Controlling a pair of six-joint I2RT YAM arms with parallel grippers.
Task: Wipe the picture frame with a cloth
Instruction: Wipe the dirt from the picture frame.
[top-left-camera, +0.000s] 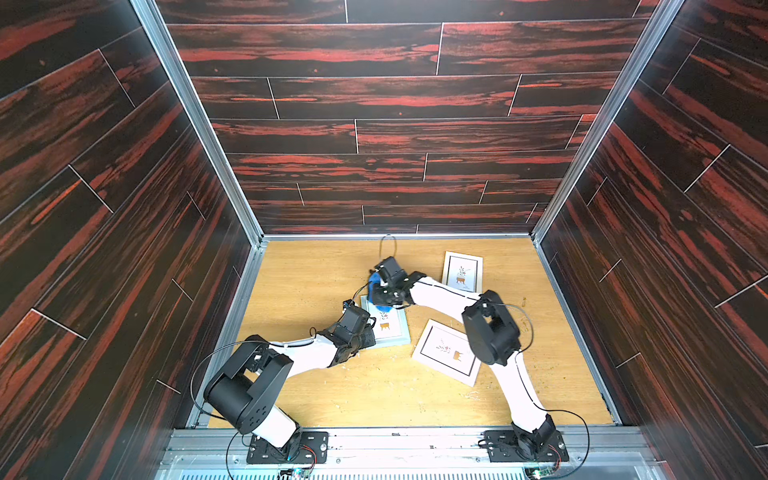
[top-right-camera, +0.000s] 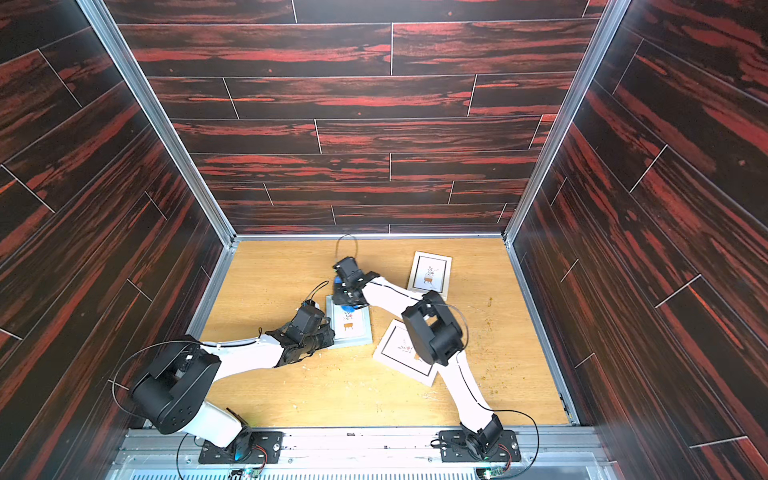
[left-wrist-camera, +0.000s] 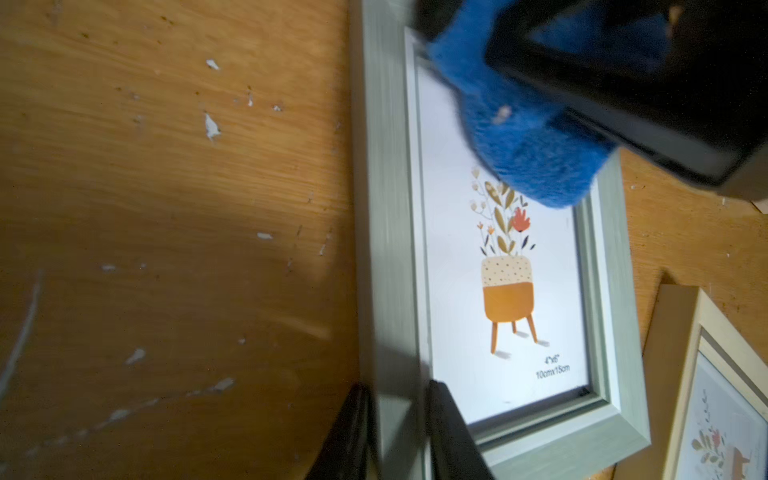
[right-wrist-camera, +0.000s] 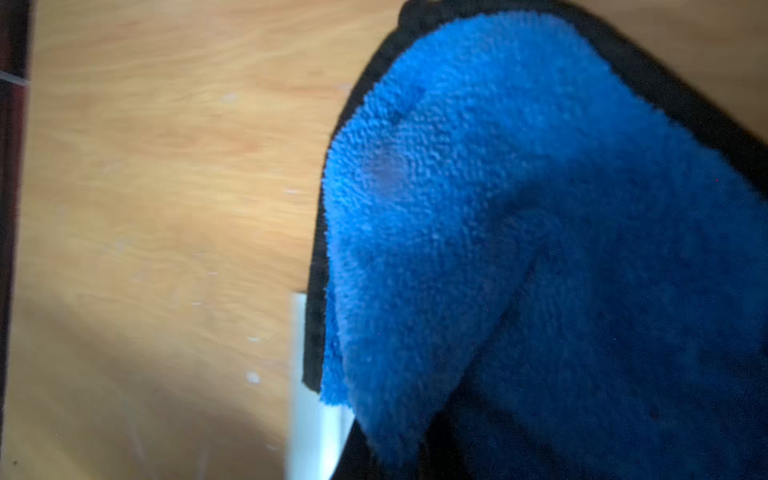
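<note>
**A:** Where is the cloth?

**B:** The cloth (right-wrist-camera: 519, 228) is bunched in the right gripper (top-left-camera: 384, 302), whose jaws are clamped tight on it. Blue pile and black trim fill most of the right wrist view. The loose end hangs down onto the far end of the picture frame (left-wrist-camera: 386, 208), and in the left wrist view it covers the tops of the printed flowers.

**A:** And the frame itself?

**B:** It is grey-green and lies flat, face up, near the middle of the wooden table (top-left-camera: 332, 270). The print shows a potted plant on 3 legs.

**A:** What about the other arm?

**B:** The left gripper (left-wrist-camera: 397, 432) grips 1 long rail of that frame close to its near corner, with 1 finger outside the rail and 1 on the glass side.

**A:** Anything else on the table?

**B:** 2 more frames, both lying flat. A cream frame (top-left-camera: 446, 353) sits just beside the grey-green one, partly under the right arm's elbow. A white frame (top-left-camera: 463, 272) sits farther back, apart from both. Small pale flecks dot the wood.
</note>
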